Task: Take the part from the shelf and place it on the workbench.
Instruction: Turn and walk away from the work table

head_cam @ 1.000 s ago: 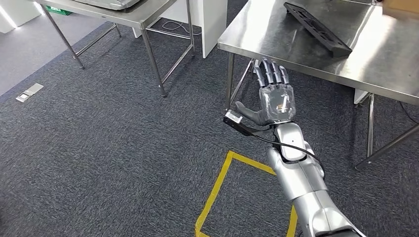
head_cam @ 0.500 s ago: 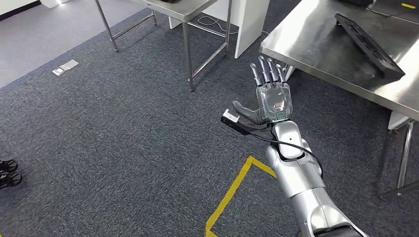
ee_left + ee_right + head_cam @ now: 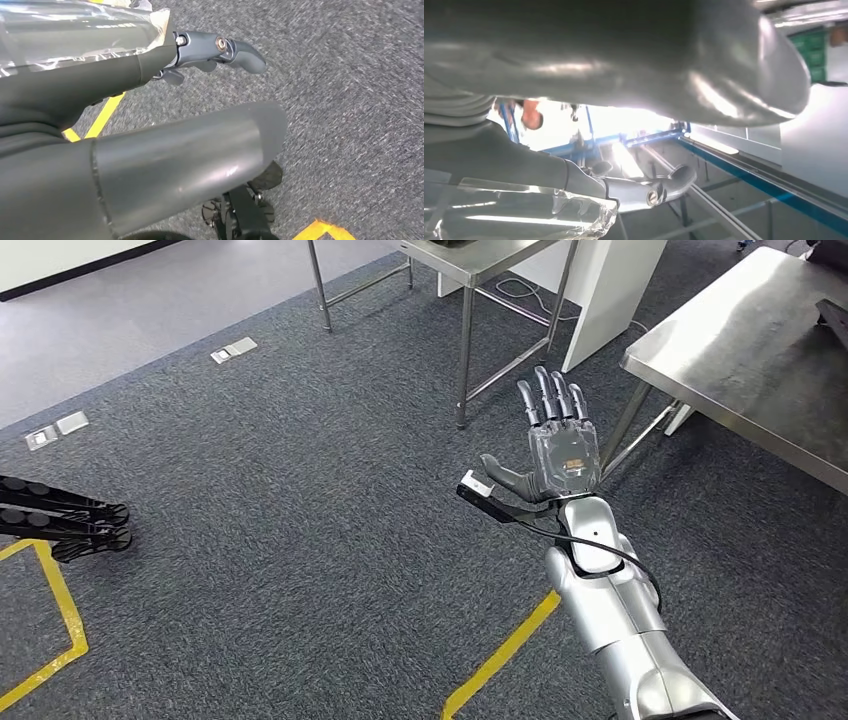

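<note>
Right hand: being held out flat over grey carpet, fingers straight and close together, nothing being gripped (palm down). Left hand: seen close over carpet, holding nothing; spread can't be judged. Workbench: steel, standing ahead-right of right hand. Part: dark edge lying on bench, far right of hand. Yellow floor tape: running beside forearm.

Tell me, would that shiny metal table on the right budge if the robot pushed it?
Probably little. The steel workbench has a broad metal top, so it's likely heavy and stiff. Its slim legs stand on carpet, which should resist sliding.
</note>
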`<action>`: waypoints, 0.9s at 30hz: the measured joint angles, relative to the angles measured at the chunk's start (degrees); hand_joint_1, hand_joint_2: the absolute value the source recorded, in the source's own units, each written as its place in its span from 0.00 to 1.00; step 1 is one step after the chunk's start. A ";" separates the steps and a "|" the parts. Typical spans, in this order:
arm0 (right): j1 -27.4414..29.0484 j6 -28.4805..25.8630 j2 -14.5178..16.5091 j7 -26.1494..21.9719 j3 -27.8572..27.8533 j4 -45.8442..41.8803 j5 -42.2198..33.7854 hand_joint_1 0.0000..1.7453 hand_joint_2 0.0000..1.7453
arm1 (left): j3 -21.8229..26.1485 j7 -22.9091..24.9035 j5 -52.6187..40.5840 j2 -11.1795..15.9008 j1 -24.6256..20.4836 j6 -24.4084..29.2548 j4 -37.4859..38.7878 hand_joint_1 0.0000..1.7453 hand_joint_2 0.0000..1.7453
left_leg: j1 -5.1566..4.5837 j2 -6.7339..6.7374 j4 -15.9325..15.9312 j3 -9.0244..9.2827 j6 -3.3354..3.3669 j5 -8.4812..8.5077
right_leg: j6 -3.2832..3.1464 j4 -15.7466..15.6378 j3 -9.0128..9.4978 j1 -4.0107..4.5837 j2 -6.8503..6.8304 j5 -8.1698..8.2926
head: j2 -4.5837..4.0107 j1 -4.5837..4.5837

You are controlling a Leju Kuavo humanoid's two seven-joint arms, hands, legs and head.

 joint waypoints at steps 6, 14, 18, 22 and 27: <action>0.39 -0.06 0.25 -0.01 0.04 0.02 0.09 0.00 0.00 | 0.01 0.08 0.01 0.02 -0.33 0.08 -0.01 0.00 0.00 | 1.10 5.67 12.13 -6.30 -1.44 -4.28 | -0.69 -0.08 0.48 0.08 -4.82 -0.49 | -0.01 -0.57; -0.08 -0.05 1.31 -1.41 0.17 0.46 -1.88 0.00 0.00 | 0.03 0.44 -0.19 -0.06 -0.71 0.11 -0.01 0.00 0.00 | 0.53 8.31 -2.92 2.21 0.66 1.22 | 1.35 0.25 1.66 0.68 -8.49 -2.27 | 0.00 -0.12; 0.90 -0.89 1.35 -3.07 0.29 1.66 -3.63 0.00 0.00 | 0.04 0.58 -0.65 -0.15 -1.26 0.26 -0.03 0.00 0.00 | 0.73 4.86 -3.29 2.44 1.87 1.64 | 1.03 12.42 -4.04 0.21 -2.26 -7.47 | 0.00 0.33; 1.68 -1.58 1.25 -3.45 0.40 3.02 -4.28 0.00 0.00 | 0.08 0.51 -0.66 -0.11 -1.18 0.45 -0.03 0.00 0.00 | 0.68 0.81 -3.08 2.45 1.89 1.60 | 2.15 12.51 -5.51 0.06 -0.96 -5.65 | 0.00 0.54; 1.35 -1.78 1.59 -3.48 0.59 3.49 -5.48 0.00 0.00 | 0.25 0.29 -0.72 0.03 -1.09 1.15 -0.03 0.00 0.00 | 0.50 -2.40 -2.62 1.82 0.75 1.52 | 1.64 1.07 -0.48 -0.08 1.59 -0.50 | 0.00 0.57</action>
